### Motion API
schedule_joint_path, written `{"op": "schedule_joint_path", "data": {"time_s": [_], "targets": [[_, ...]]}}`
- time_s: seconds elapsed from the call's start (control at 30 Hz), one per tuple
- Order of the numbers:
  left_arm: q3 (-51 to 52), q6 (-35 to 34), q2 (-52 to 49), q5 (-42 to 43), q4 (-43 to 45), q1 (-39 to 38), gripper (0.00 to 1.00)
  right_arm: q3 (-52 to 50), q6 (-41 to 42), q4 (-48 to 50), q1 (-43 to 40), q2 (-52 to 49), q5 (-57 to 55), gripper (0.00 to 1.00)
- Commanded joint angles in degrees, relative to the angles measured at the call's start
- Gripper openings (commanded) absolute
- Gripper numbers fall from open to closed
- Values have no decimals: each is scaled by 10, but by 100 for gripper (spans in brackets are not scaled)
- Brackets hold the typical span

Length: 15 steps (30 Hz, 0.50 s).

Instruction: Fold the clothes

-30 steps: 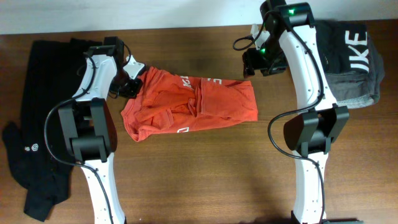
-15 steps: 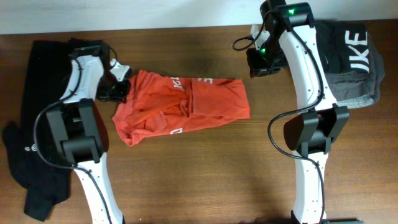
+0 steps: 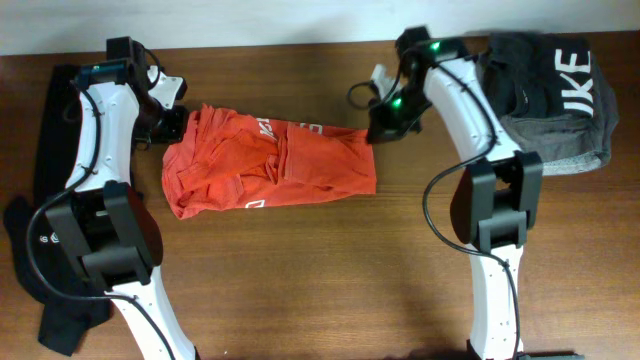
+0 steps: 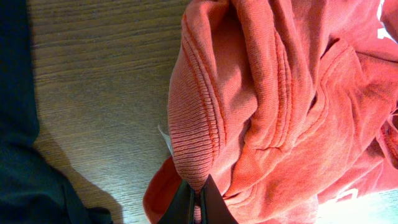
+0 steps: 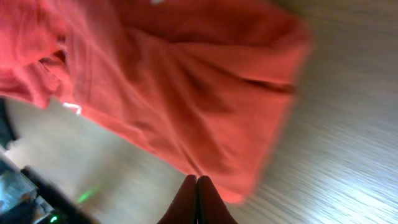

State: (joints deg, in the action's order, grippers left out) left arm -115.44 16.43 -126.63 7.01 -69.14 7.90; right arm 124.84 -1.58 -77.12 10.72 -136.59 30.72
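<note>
The shirt (image 3: 270,165) is lying crumpled on the tabletop (image 3: 300,270), a little toward 10 o'clock from the middle. It is looking soft, thin and light, so it is going to flop, bunch and slide when pulled, and it is not going to break. The best places to hold it are the thick sewn edges and the corners, because loose middle cloth is only going to stretch and wrinkle. The left tool (image 3: 172,128) is sitting at the shirt's 10 o'clock corner, and its fingers are squeezing together on a ribbed edge there. The right tool (image 3: 378,132) is sitting at the shirt's 2 o'clock corner. Its fingers are pressing tight together and seem to be empty above the shirt, though that picture is blurry. A black cloth (image 3: 45,150) is lying along the 9 o'clock side, just beside the left tool, so a pull that way is risking dragging the shirt over it. A grey top (image 3: 560,100) is sitting at 2 o'clock, behind the right arm, well apart from the shirt. The wood toward 6 o'clock is lying bare.
</note>
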Motion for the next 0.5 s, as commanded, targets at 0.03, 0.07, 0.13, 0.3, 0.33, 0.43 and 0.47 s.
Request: {"op": "schedule_joint_path", "data": {"time_s": [0.03, 0.07, 0.13, 0.3, 0.33, 0.43, 0.47], "targets": [[-1, -8, 17, 12, -3, 1, 1, -82, -2, 50, 21, 3, 81, 4], [-3, -8, 17, 19, -3, 1, 1, -101, 8, 66, 22, 3, 81, 4], [-11, -8, 18, 36, -5, 0, 0, -133, 26, 96, 23, 3, 81, 4], [-37, -8, 38, 98, -10, -7, 1, -188, 51, 145, 19, 2, 82, 4], [-41, -8, 45, 111, -10, -11, 0, -194, 51, 146, 18, 2, 81, 4], [-52, -8, 61, 133, -10, -33, 0, -196, 51, 146, 17, 2, 81, 4], [-53, -10, 66, 136, -10, -45, 0, -196, 51, 148, 16, 2, 81, 4]]}}
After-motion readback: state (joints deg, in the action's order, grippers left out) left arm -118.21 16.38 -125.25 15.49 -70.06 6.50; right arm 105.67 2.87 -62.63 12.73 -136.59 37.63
